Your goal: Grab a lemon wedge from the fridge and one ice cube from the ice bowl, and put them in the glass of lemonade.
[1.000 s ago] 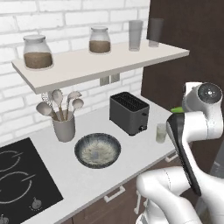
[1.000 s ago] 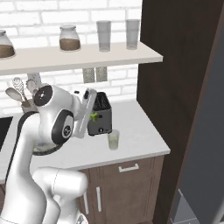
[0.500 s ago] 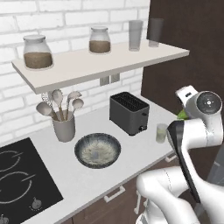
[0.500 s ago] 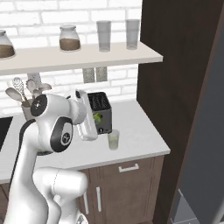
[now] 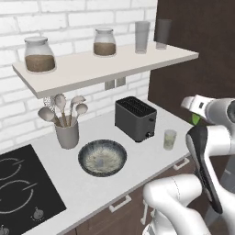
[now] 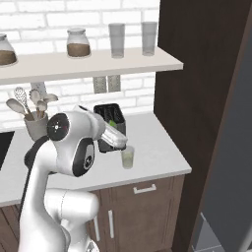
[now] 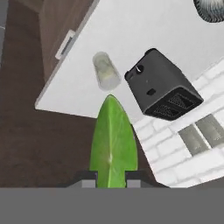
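Observation:
My gripper [image 7: 111,177] is shut on the lemon wedge [image 7: 113,142], a bright green sliver that sticks out between the fingertips. In the hand view the glass of lemonade [image 7: 106,71] stands on the white counter just beyond the wedge's tip, beside the black toaster [image 7: 162,85]. From the left base view the gripper [image 5: 195,117] hovers above the counter's right end, to the right of the glass [image 5: 170,139]. The ice bowl [image 5: 87,148] sits left of the toaster; the ice cube is too small to make out in it. The grey fridge [image 6: 231,172] fills the right edge.
A grey utensil cup [image 5: 67,134] stands behind the bowl and a black stovetop [image 5: 18,183] lies at the far left. A shelf [image 5: 110,64] with jars and two tall glasses hangs above the counter. A dark brown cabinet wall [image 6: 197,74] rises right of the counter end.
The hand with the lemon wedge has swung a little to the right, closer to the glass of lemonade. The jaws have stayed shut on the wedge.

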